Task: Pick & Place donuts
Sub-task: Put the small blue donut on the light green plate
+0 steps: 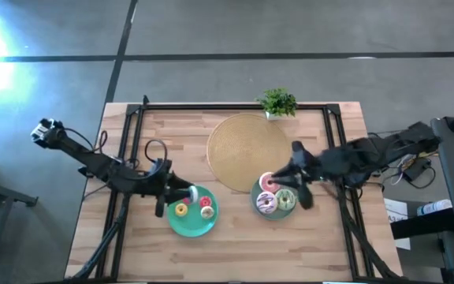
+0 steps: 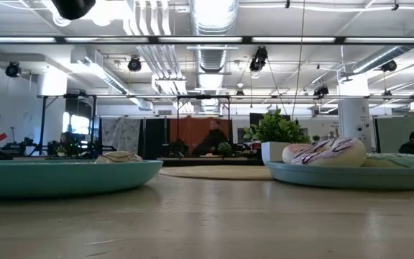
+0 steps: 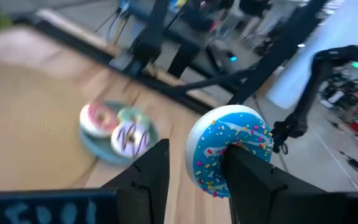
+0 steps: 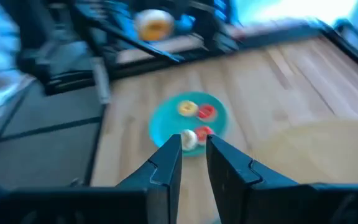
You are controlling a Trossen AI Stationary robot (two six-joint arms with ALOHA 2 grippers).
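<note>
My left gripper point(image 1: 178, 194) hovers over the near-left part of the table, at the left rim of the teal plate point(image 1: 192, 226), and is shut on a teal sprinkled mini donut point(image 3: 211, 163). Yellow point(image 1: 181, 209), red point(image 1: 206, 212) and cream point(image 1: 205, 201) mini donuts lie flat on that plate. My right gripper point(image 4: 193, 144) is empty, its fingers a narrow gap apart. It stands above the far rim of the grey-blue plate point(image 1: 274, 213). Pink point(image 1: 268, 183), white-purple point(image 1: 265, 203) and green point(image 1: 286, 199) donuts rest on this plate. My left gripper holds the teal donut by one side of its ring point(image 3: 216, 180). One fingertip point(image 3: 241, 165) shows at the hole, and the other finger point(image 3: 154, 171) stands at the ring's outer rim. The donut stands on edge, lifted clear of the plate and the table.
A large tan disc point(image 1: 247, 148) lies on the far middle of the wooden table, and a small potted plant point(image 1: 278, 102) stands at the far edge. Black frame rails point(image 1: 132, 134) run along the left and right sides. Bare wood lies between the two plates.
</note>
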